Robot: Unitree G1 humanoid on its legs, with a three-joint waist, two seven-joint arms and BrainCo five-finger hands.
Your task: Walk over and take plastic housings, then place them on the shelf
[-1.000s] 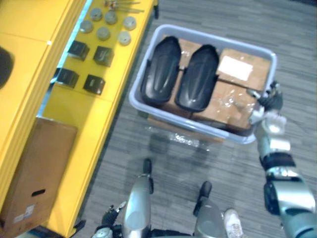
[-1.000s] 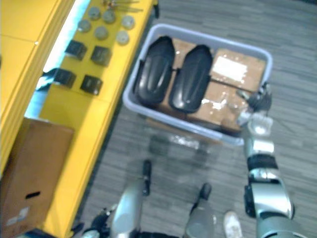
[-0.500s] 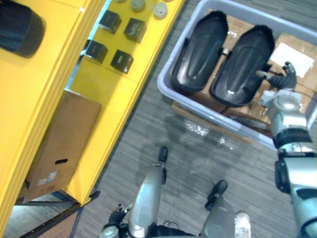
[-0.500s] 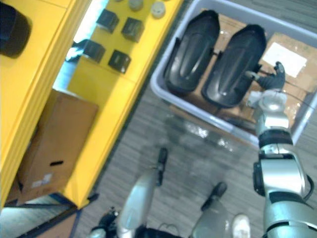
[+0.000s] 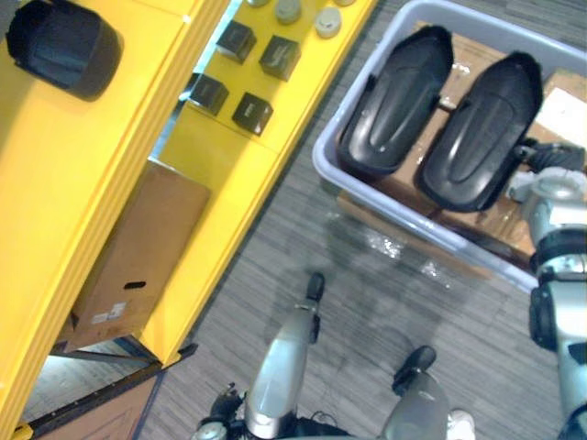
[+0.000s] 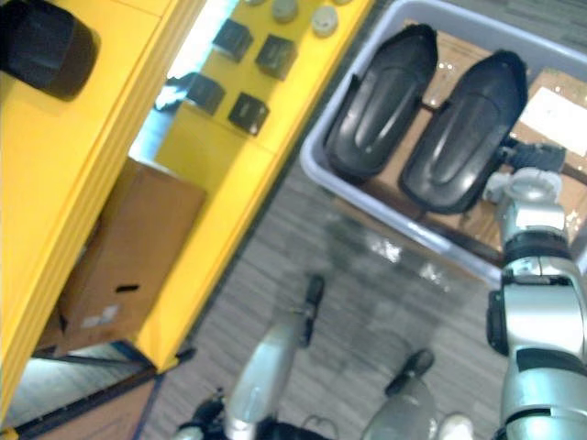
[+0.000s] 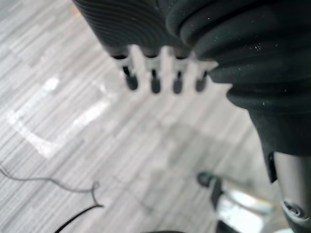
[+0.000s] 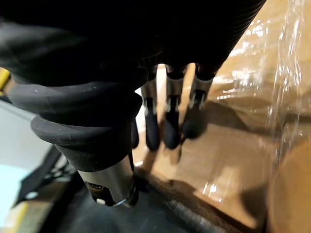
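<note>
The right robot hand (image 5: 548, 174) hangs inside the bin (image 5: 385, 200). Its fingers (image 8: 170, 124) are loosely straight and apart, clamped on nothing, with their tips over the film-wrapped cardboard (image 8: 218, 165) that fills the bin's floor. Just to the hand's left lies the nearer housing (image 5: 481, 133), and the other housing (image 5: 394, 101) lies beside it, towards the bin's left wall. The 2 long axes run parallel from the bin's near rim to its far rim, so the hand stands alongside a long edge, not at an end. A grasp probably needs only a short sideways reach. The left robot hand (image 7: 154, 73), fingers straight and empty, hangs over the floor outside the bin, so the right is much nearer. The yellow shelf (image 5: 220, 211) stands left of the bin.
</note>
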